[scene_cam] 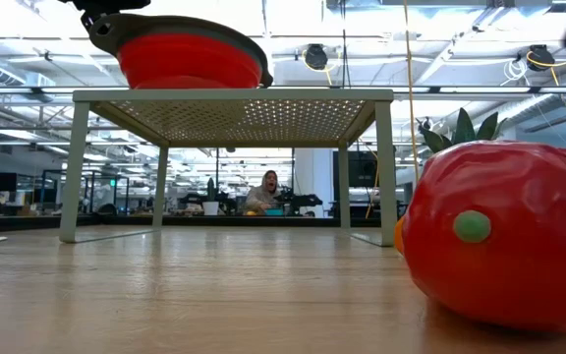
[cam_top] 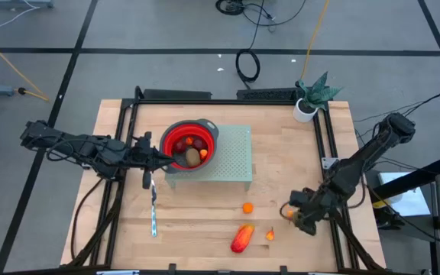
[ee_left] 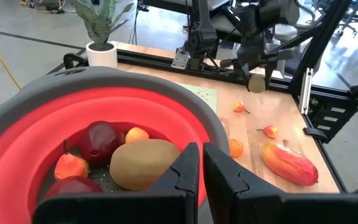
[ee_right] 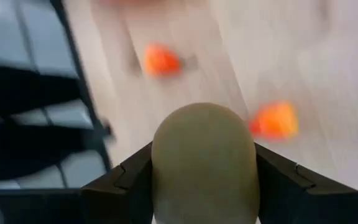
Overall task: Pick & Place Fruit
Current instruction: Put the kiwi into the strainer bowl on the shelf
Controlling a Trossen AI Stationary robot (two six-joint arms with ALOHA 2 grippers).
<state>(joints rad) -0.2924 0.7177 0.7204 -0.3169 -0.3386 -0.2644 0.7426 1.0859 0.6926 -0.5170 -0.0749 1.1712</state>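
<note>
two bowl ovals (ee_left: 143, 163), one knife (cam_top: 152, 208)

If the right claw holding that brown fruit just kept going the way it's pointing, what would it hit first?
Probably the wooden table. The right gripper, shut on the brown oval fruit, points down at bare wood, with two small orange pieces off to the sides. Depth is unclear.

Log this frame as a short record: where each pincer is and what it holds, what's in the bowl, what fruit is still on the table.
right pincer: near the table's right edge, shut on a brown-green oval fruit
left pincer: shut on the rim of the red bowl
bowl location: on the perforated stand
bowl contents: brown oval, dark-red round fruits, small orange pieces
fruit on table: elongated red-orange piece, three small orange pieces
also on table: knife, potted plant
</note>
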